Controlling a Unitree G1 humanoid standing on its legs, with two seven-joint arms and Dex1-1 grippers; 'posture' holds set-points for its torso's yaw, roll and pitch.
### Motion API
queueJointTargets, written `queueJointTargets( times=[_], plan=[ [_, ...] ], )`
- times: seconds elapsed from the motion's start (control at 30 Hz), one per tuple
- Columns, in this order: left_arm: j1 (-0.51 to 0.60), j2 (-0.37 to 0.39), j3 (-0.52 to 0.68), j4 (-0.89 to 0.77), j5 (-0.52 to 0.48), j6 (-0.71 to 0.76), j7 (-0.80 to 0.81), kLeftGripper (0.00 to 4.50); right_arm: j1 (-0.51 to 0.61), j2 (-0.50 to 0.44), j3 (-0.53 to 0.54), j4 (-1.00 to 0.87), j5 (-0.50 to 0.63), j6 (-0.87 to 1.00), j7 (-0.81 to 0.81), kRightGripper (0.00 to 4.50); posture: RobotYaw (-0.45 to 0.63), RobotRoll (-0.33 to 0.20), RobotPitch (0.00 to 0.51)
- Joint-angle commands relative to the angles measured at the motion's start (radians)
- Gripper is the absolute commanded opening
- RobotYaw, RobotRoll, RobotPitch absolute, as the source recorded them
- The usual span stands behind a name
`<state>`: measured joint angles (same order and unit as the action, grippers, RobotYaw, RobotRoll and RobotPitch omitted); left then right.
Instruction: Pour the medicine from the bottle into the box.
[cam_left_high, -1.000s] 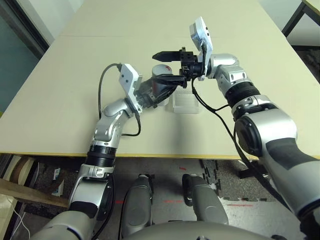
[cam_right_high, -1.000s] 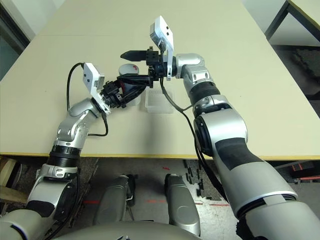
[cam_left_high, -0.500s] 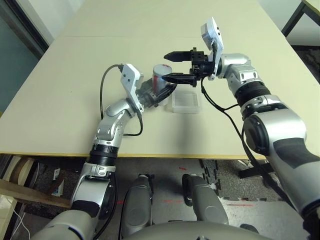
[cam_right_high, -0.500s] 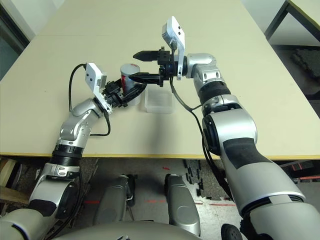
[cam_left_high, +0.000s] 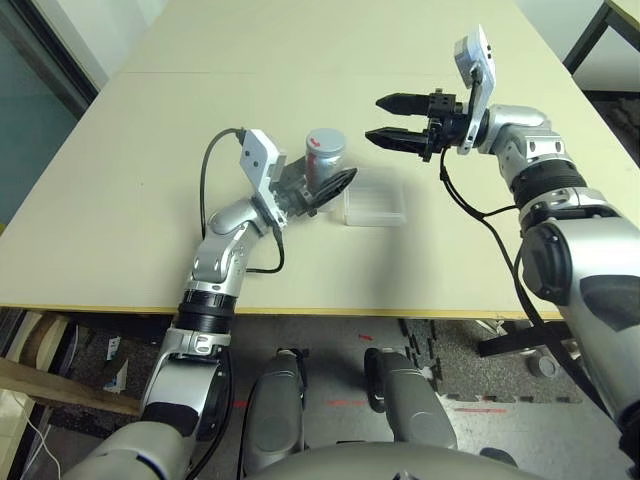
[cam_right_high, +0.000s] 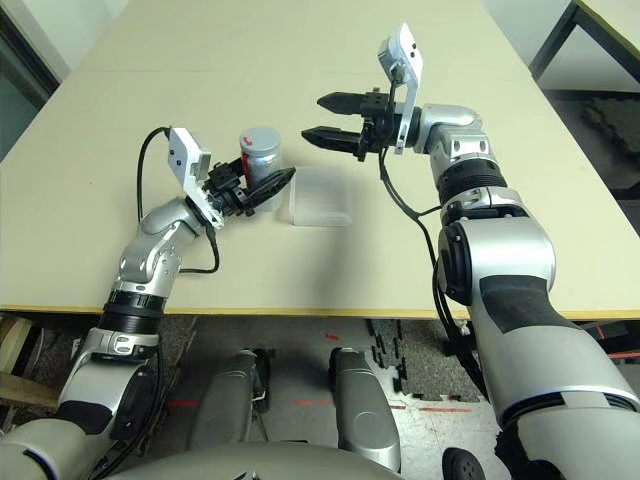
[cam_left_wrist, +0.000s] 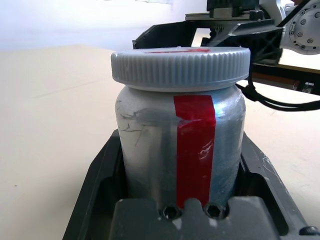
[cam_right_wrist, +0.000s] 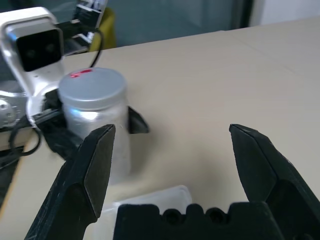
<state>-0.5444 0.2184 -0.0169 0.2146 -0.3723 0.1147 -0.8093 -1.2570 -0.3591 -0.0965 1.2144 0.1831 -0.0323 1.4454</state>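
The bottle (cam_left_high: 324, 157) was held upright above the table (cam_left_high: 140, 170), its long axis vertical and its grey cap (cam_left_wrist: 180, 65) screwed on at the top, facing the ceiling; the red stripe (cam_left_wrist: 194, 145) ran straight down its side, toward the left wrist camera; there was one bottle and one cap. The left gripper (cam_left_high: 322, 189) was clamped on the bottle's lower body, one black finger on each side of it; the fingers reached toward the box. The box (cam_left_high: 375, 202) lay flat on the table just to the right of the bottle, close beside it but apart from it as far as I could see; there was one box, clear and shallow, its open side up; I could not tell whether anything lay in it. The right gripper (cam_left_high: 390, 119) hung in the air above the table, beyond the box and to the right of the bottle, touching neither; its two fingers were spread wide and held nothing; they pointed leftward, toward the bottle. I counted two grippers.
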Motion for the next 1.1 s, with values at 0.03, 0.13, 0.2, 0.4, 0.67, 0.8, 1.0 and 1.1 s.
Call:
queueJointTargets(
  times=[0.03, 0.13, 0.2, 0.4, 0.67, 0.8, 1.0, 1.1],
  plan=[
    [-0.016, 0.002, -0.001, 0.014, 0.006, -0.011, -0.009, 2.71, 0.002, 0.027, 0.01, -0.05, 0.01, 0.022, 0.064, 4.5, -0.03, 0.0, 0.158],
    [-0.02, 0.001, -0.003, 0.018, 0.007, -0.014, -0.012, 2.71, 0.005, 0.05, 0.007, -0.075, 0.017, 0.033, 0.08, 4.5, -0.03, 0.0, 0.157],
    [-0.025, -0.001, -0.005, 0.022, 0.007, -0.015, -0.013, 2.71, 0.006, 0.067, 0.008, -0.092, 0.021, 0.039, 0.09, 4.5, -0.03, 0.0, 0.157],
    [-0.037, -0.011, -0.012, 0.035, 0.009, -0.02, -0.016, 2.71, 0.003, 0.118, 0.01, -0.119, 0.032, 0.05, 0.088, 4.5, -0.04, 0.0, 0.156],
    [-0.043, -0.023, -0.018, 0.047, 0.013, -0.03, -0.022, 2.71, -0.003, 0.162, 0.014, -0.127, 0.033, 0.052, 0.076, 4.5, -0.03, 0.0, 0.155],
    [-0.047, -0.026, -0.02, 0.051, 0.015, -0.033, -0.025, 2.71, -0.006, 0.179, 0.015, -0.118, 0.027, 0.044, 0.061, 4.5, -0.03, 0.0, 0.154],
    [-0.046, -0.027, -0.021, 0.05, 0.015, -0.035, -0.031, 2.71, -0.007, 0.185, 0.016, -0.104, 0.019, 0.032, 0.025, 4.5, -0.03, 0.0, 0.153],
    [-0.044, -0.027, -0.022, 0.047, 0.014, -0.034, -0.034, 2.71, -0.004, 0.177, 0.018, -0.095, 0.012, 0.03, 0.01, 4.5, -0.03, 0.0, 0.153]
  ],
)
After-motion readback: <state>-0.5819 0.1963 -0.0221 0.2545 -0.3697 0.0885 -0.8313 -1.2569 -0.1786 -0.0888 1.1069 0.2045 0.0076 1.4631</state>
